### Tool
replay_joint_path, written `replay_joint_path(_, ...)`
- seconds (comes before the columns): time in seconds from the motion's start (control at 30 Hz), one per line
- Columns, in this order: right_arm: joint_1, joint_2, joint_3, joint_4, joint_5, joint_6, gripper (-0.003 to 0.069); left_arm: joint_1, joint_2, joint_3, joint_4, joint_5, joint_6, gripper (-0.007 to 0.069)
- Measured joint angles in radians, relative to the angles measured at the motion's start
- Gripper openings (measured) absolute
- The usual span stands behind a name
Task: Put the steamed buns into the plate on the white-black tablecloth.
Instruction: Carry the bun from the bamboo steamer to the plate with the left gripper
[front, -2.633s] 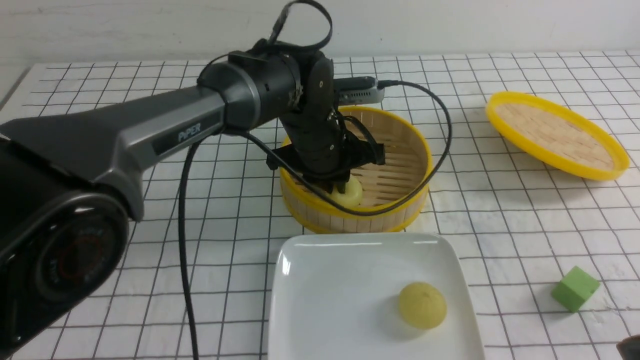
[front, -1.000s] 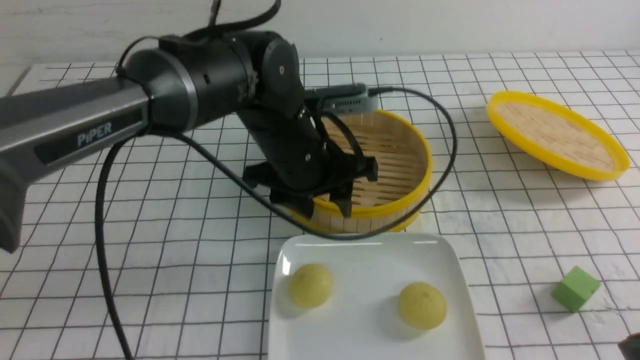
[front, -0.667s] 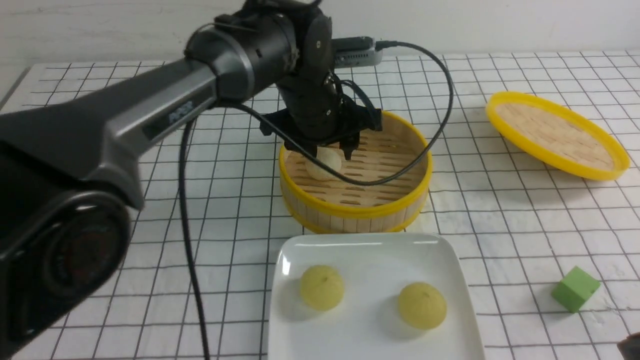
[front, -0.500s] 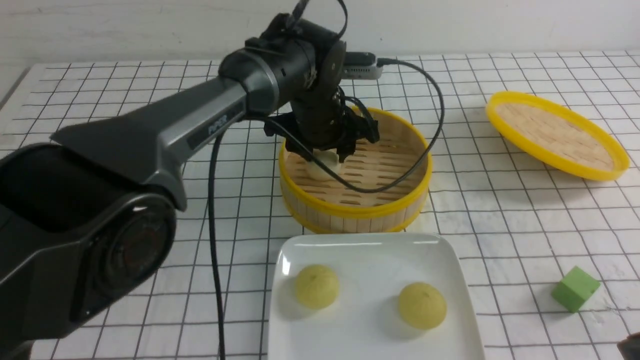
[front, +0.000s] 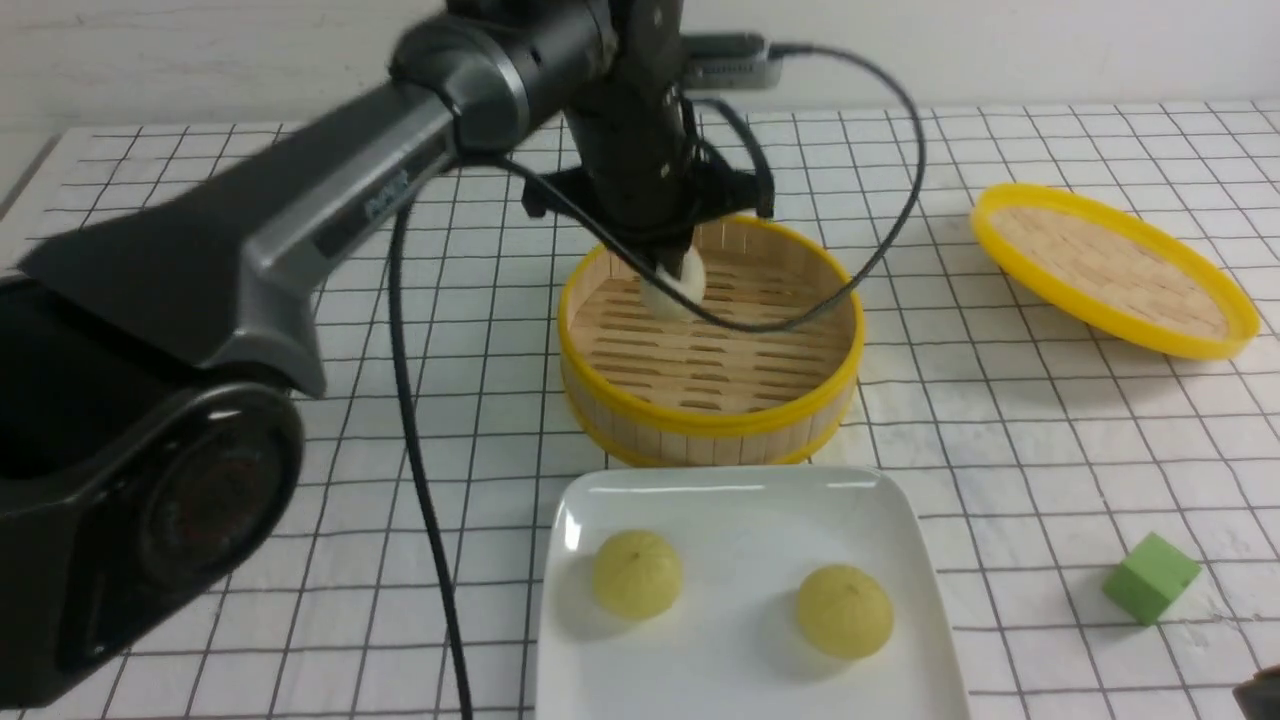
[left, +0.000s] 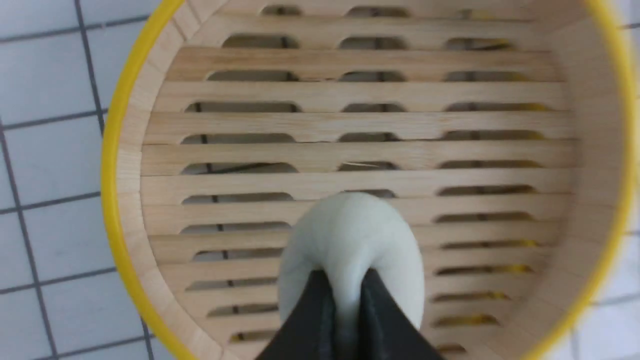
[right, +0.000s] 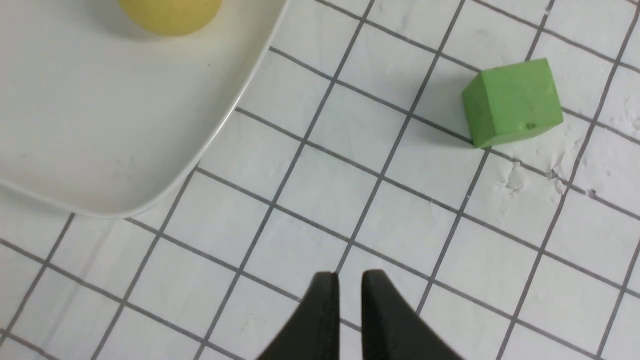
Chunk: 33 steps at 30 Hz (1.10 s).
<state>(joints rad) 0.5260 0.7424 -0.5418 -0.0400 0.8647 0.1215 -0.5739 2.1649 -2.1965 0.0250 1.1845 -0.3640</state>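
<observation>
My left gripper (front: 674, 270) is shut on the beige-white steamed bun (front: 676, 289) and holds it lifted above the bamboo steamer basket (front: 712, 425). In the left wrist view the fingertips (left: 320, 300) pinch the bun (left: 350, 235), which bulges around them over the slatted floor. Two pale yellow-green buns (front: 637, 573) (front: 843, 610) lie on the white square plate (front: 740, 500) on the white-black tablecloth (front: 200, 420). My right gripper (right: 349, 280) is partly open and empty above the cloth, beside the plate's corner (right: 150, 165).
The yellow-rimmed bamboo lid (front: 1112, 268) lies tilted at the far right. A green cube (front: 1150, 577) sits on the cloth right of the plate, also in the right wrist view (right: 512, 102). The left arm's cable (front: 420, 480) hangs left of the basket and plate.
My left gripper dropped a yellow-green bun on the plate, went back to the basket, closed on the beige-white bun and has lifted it. The right arm has not moved.
</observation>
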Motion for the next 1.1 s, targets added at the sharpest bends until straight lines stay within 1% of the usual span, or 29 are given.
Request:
replay_joint_path(0.1, 0.000, 0.000, 0.000, 0.001, 0.000, 0.000, 0.0099, 0.000, -0.087, -0.017, -0.041, 0.040, 0.059, 0.0029)
replay_joint_path(0.17, 0.000, -0.007, 0.000, 0.004, 0.002, 0.000, 0.0099, -0.009, -0.196, 0.055, -0.067, 0.051, 0.118, 0.0029)
replay_joint_path(0.2, 0.000, -0.008, 0.000, 0.004, 0.002, 0.000, 0.0101, -0.010, -0.196, 0.064, -0.067, 0.051, 0.118, 0.0029)
replay_joint_path(0.23, 0.000, -0.018, 0.000, 0.005, 0.002, 0.000, 0.0101, -0.025, -0.254, 0.141, -0.080, 0.052, 0.129, 0.0029)
replay_joint_path(0.27, 0.000, -0.019, 0.000, 0.005, 0.002, 0.000, 0.0101, -0.027, -0.269, 0.166, -0.083, 0.052, 0.132, 0.0029)
replay_joint_path(0.3, 0.000, -0.030, 0.000, 0.005, 0.003, 0.000, 0.0102, -0.050, -0.327, 0.283, -0.087, 0.052, 0.136, 0.0030)
replay_joint_path(0.4, 0.000, -0.047, 0.000, 0.005, 0.003, 0.000, 0.0104, -0.119, -0.418, 0.523, -0.095, 0.052, 0.139, 0.0033)
replay_joint_path(0.43, 0.000, -0.047, 0.000, 0.005, 0.003, 0.000, 0.0105, -0.129, -0.426, 0.569, -0.095, 0.052, 0.139, 0.0034)
replay_joint_path(0.5, 0.000, -0.052, 0.000, 0.005, 0.003, 0.000, 0.0108, -0.189, -0.454, 0.721, -0.099, 0.052, 0.138, 0.0043)
replay_joint_path(0.53, 0.000, -0.052, 0.000, 0.005, 0.003, 0.000, 0.0108, -0.199, -0.454, 0.734, -0.099, 0.051, 0.138, 0.0043)
replay_joint_path(0.57, 0.000, -0.052, 0.000, 0.005, 0.003, 0.000, 0.0111, -0.239, -0.452, 0.824, -0.095, 0.031, 0.137, 0.0056)
replay_joint_path(0.6, 0.000, -0.052, 0.000, 0.005, 0.003, 0.000, 0.0111, -0.259, -0.446, 0.869, -0.091, 0.000, 0.133, 0.0068)
replay_joint_path(0.67, 0.000, -0.052, 0.000, 0.005, 0.003, 0.000, 0.0113, -0.280, -0.431, 0.924, -0.083, -0.066, 0.121, 0.0102)
replay_joint_path(0.7, 0.000, -0.052, 0.000, 0.005, 0.003, 0.000, 0.0113, -0.285, -0.421, 0.944, -0.079, -0.097, 0.113, 0.0133)
replay_joint_path(0.73, 0.000, -0.052, 0.000, 0.005, 0.003, 0.000, 0.0113, -0.286, -0.417, 0.945, -0.078, -0.103, 0.111, 0.0133)
replay_joint_path(0.83, 0.000, -0.052, 0.000, 0.005, 0.004, 0.000, 0.0113, -0.287, -0.389, 0.956, -0.058, -0.167, 0.081, 0.0243)
replay_joint_path(0.87, 0.000, -0.053, 0.000, 0.006, 0.008, 0.000, 0.0113, -0.288, -0.381, 0.956, -0.043, -0.180, 0.067, 0.0290)
replay_joint_path(0.93, 0.000, -0.053, 0.000, 0.017, 0.019, 0.000, 0.0114, -0.288, -0.377, 0.956, -0.033, -0.187, 0.054, 0.0328)
replay_joint_path(0.97, 0.000, -0.053, -0.004, 0.035, 0.048, 0.000, 0.0114, -0.288, -0.375, 0.956, -0.025, -0.194, 0.040, 0.0366)
replay_joint_path(1.03, 0.000, -0.053, -0.011, 0.048, 0.069, 0.000, 0.0113, -0.288, -0.375, 0.956, -0.017, -0.197, 0.034, 0.0392)
replay_joint_path(1.1, 0.000, -0.062, -0.046, 0.072, 0.142, 0.000, 0.0101, -0.288, -0.375, 0.941, -0.003, -0.192, 0.031, 0.0423)
